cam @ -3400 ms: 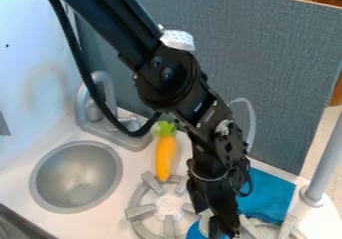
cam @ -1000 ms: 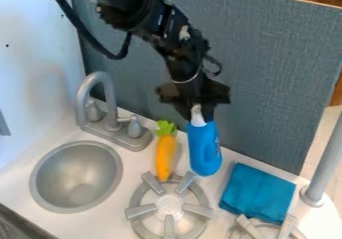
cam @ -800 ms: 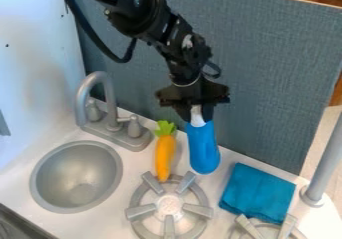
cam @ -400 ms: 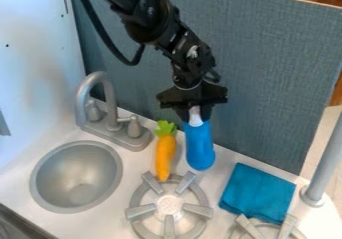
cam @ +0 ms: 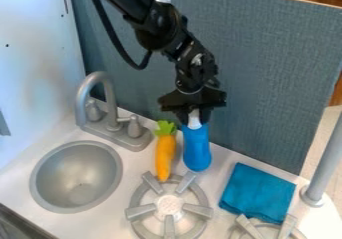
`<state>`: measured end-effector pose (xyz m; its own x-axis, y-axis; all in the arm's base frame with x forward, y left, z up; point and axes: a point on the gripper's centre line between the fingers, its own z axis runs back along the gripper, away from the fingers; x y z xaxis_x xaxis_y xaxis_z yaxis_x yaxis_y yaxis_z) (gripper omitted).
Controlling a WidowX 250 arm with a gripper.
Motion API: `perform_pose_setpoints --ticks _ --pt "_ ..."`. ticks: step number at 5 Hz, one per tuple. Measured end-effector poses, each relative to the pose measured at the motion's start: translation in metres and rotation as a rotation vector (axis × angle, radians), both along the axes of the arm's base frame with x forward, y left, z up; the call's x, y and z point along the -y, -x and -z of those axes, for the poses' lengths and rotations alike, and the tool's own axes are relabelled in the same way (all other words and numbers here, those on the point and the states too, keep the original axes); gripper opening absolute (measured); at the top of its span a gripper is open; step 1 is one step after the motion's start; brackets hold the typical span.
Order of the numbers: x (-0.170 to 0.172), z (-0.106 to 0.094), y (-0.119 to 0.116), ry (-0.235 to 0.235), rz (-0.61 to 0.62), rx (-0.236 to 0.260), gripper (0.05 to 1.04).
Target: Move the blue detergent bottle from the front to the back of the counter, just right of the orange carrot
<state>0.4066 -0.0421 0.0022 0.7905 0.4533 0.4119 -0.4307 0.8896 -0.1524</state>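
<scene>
The black gripper [cam: 194, 118] hangs over the back of the counter, shut on the white top of a blue bottle [cam: 197, 150]. The bottle is upright below the fingers, just right of an orange toy carrot [cam: 165, 157] with a green top. Whether the bottle's base touches the counter, I cannot tell. A folded blue cloth [cam: 258, 193] lies to the right, and a grey stove burner [cam: 169, 206] is in front of the carrot and bottle.
At the left is a round grey sink [cam: 76, 177] with a grey faucet [cam: 110, 108] behind it. A grey divider [cam: 267, 78] stands along the back edge. A grey post [cam: 325, 163] rises at the right, near a second burner [cam: 264, 231].
From the front burner area, the arm has lifted and carried the blue bottle back. Over the last second, gripper and bottle have shifted slightly left, the bottle's base closer to the carrot.
</scene>
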Motion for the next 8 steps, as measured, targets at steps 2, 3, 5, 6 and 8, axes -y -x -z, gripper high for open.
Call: perform_pose_setpoints --ticks 2,3,5,6,8 --pt "0.004 0.006 -0.009 0.017 0.009 0.008 0.507" --pt "0.006 0.006 -0.012 0.023 0.026 0.009 0.819" --pt "0.006 0.004 -0.01 -0.001 0.062 -0.025 1.009" --pt "0.007 -0.006 -0.009 -0.022 0.116 -0.087 1.004" --pt "0.014 -0.063 0.026 -0.055 0.387 -0.328 1.003"
